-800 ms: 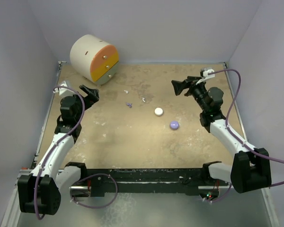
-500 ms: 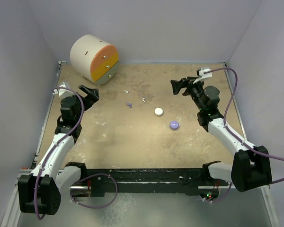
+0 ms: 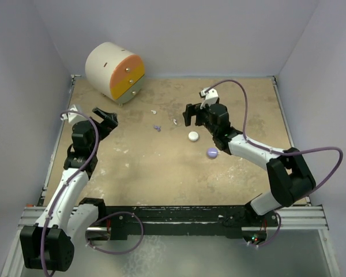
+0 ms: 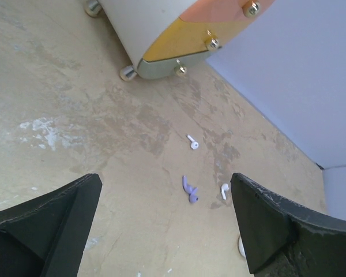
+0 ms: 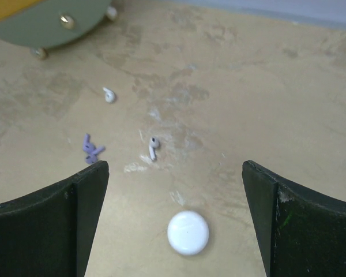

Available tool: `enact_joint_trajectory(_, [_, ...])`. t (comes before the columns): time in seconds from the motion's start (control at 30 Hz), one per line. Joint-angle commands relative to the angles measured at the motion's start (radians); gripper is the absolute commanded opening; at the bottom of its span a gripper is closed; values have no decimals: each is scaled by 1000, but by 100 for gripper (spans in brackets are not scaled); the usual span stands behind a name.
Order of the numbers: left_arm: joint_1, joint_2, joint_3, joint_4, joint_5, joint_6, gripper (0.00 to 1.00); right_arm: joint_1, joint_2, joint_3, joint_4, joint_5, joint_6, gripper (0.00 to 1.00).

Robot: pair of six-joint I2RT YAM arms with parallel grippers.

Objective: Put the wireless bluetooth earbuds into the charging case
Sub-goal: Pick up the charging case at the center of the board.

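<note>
Four tiny earbuds lie on the tan table: a white one point(image 3: 154, 112) point(image 4: 192, 142) point(image 5: 108, 94), two purple ones together and another white one point(image 3: 175, 122) point(image 4: 224, 190) point(image 5: 153, 146). Two round closed charging cases sit to their right, one white point(image 3: 193, 136) point(image 5: 188, 232), one lilac point(image 3: 213, 152). My left gripper point(image 3: 105, 118) point(image 4: 164, 180) is open and empty, left of the earbuds and pointing at them. My right gripper point(image 3: 191, 113) point(image 5: 174, 167) is open and empty, hovering just behind the white case.
A large cream drum point(image 3: 112, 70) point(image 4: 161, 29) with an orange, yellow and green face and small metal knobs stands at the back left. Its green part point(image 5: 46, 23) shows at the right wrist view's top left. Lilac walls enclose the table on three sides.
My right arm has swung left from the back right to the middle, ending above the white case. The left gripper shifted slightly. The earbuds and cases have not moved.
</note>
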Motion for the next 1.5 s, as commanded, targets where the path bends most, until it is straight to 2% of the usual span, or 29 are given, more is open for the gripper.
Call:
enact_joint_trajectory(0.0, [7, 6, 17, 40, 129, 19, 95, 2, -4, 33, -65, 126, 23, 100])
enact_joint_trajectory(0.13, [2, 9, -12, 75, 183, 5, 95, 2, 18, 33, -124, 116, 48, 99])
enact_joint_trajectory(0.33, [-22, 9, -25, 74, 182, 18, 95, 3, 53, 0, -181, 78, 76, 97])
enact_joint_trajectory(0.63, [-104, 60, -19, 102, 143, 19, 95, 23, 110, -13, -228, 43, 110, 97])
enact_joint_trajectory(1.03, [-188, 123, -6, 128, 93, 24, 95, 54, 182, -10, -268, 73, 128, 95])
enact_joint_trajectory(1.47, [-191, 138, -12, 138, 86, 26, 95, 55, 253, 17, -292, 110, 137, 84])
